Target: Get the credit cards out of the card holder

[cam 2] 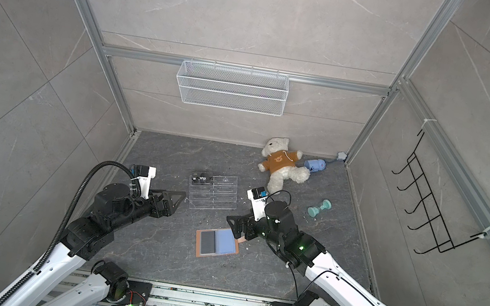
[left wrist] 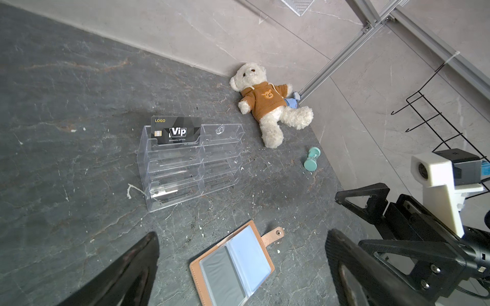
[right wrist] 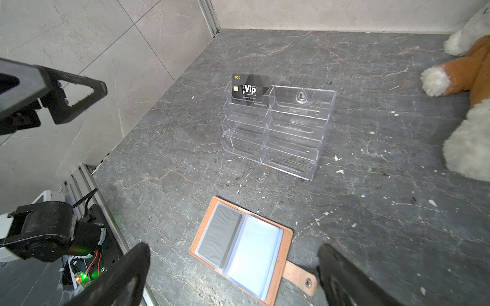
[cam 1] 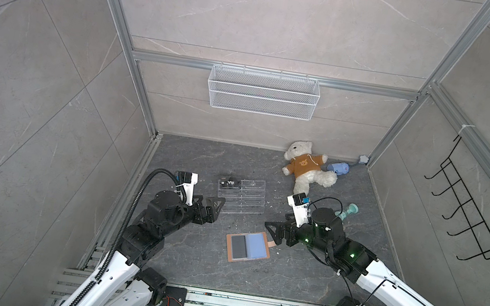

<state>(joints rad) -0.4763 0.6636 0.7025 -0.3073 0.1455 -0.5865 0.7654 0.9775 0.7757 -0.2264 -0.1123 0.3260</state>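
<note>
A dark grey, veined tabletop (cam 1: pixel 187 267) sits inside pale tile walls (cam 1: pixel 257 14) and an aluminium frame, with a white wire basket (cam 1: pixel 262 92) on the back wall and a black hook rack (cam 1: pixel 471 214) on the right one. Near the front middle the card holder (cam 1: pixel 247 248) lies flat and open, its tan leather edge framing two plastic sleeves. The left sleeve is empty, just plain grey wrinkled plastic, and the right sleeve (cam 1: pixel 257 246) shows only pale blue. The strap tab (cam 1: pixel 271 245) sticks out on the holder's right side. The right gripper (cam 1: pixel 271 233) hangs just beside that tab with its jaws spread wide and nothing between them; whether a finger touches the tab cannot be told. Behind the holder stands a clear acrylic rack (cam 1: pixel 242 197), and a Vip card (cam 1: pixel 230 183) stands upright in its rearmost left compartment. The left gripper (cam 1: pixel 218 210) hovers at the rack's front left corner, also wide open and empty. A teddy bear (cam 1: pixel 307 169) lies toward the back right corner, and a teal toy (cam 2: pixel 319 208) lies on its side nearer the right arm.
</note>
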